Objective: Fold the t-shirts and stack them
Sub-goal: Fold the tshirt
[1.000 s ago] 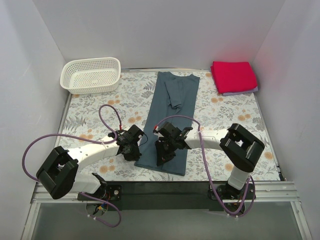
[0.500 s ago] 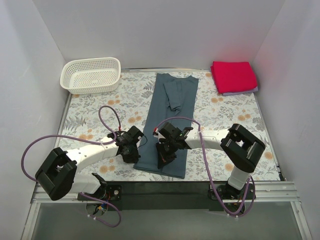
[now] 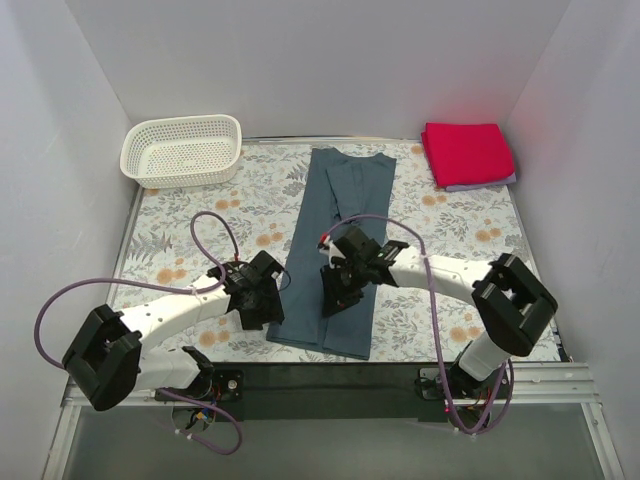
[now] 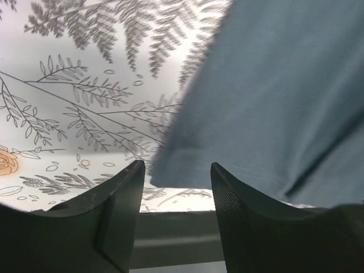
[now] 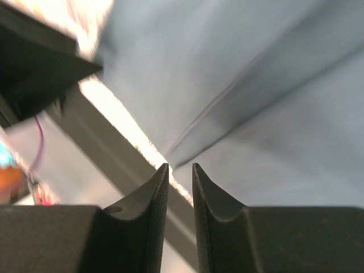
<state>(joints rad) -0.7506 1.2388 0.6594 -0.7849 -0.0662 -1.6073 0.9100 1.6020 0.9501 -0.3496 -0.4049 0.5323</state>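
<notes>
Blue-grey t-shirt (image 3: 320,205): lies flat on the floral table (image 3: 180,230) as a long narrow strip with its sides folded inward. One short end points away from the arm bases and the other towards them.
Left claw (image 3: 265,310): sits low at the left edge of the blue-grey t-shirt, beside its near corner. In the left wrist view the claw (image 4: 176,170) is spread, with nothing between the fingers and the cloth's edge just beyond the tips.
Right claw (image 3: 335,300): sits over the near half of the blue-grey t-shirt, above the cloth. In the right wrist view the claw (image 5: 179,168) shows a narrow slit between the fingers and no cloth pinched. A lengthwise fold line runs across the fabric beyond the tips.
Red t-shirt (image 3: 468,152): folded square, well apart from the blue-grey t-shirt, off the right of its far end.
Lavender t-shirt (image 3: 485,184): folded under the red t-shirt, with only a thin edge showing.
Lattice basket (image 3: 182,175): white, well apart from the blue-grey t-shirt, off the left of its far end.
</notes>
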